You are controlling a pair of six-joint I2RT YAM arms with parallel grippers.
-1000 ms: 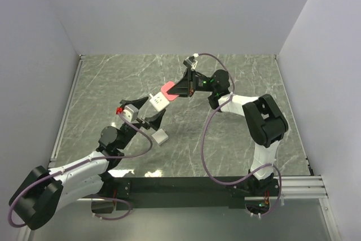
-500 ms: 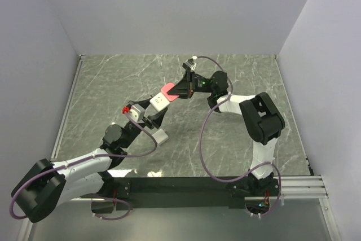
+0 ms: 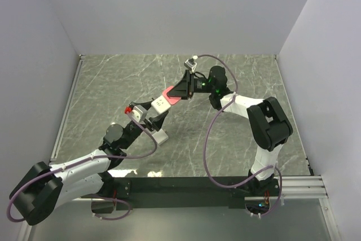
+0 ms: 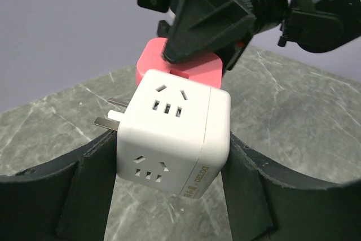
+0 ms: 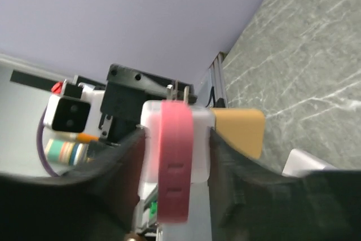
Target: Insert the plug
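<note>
Top external: bench point(image 3: 113, 83) underneath, left arm point(image 3: 84, 165) and right arm point(image 3: 268, 125) meet in mid-air at frame centre. Left jaws are clamped on the white socket cube point(image 4: 172, 134), likely bracing it so the push has something to react against. Pink plug point(image 4: 197, 69) sits flush on the cube's far face and looks seated. Right jaws flank it; gripping or let go, can't tell. Two metal blades point(image 4: 108, 121) stick out of the cube's left side. Versus a second ago: left wrist crept toward centre, right elbow swung right, cube and plug barely shifted.
</note>
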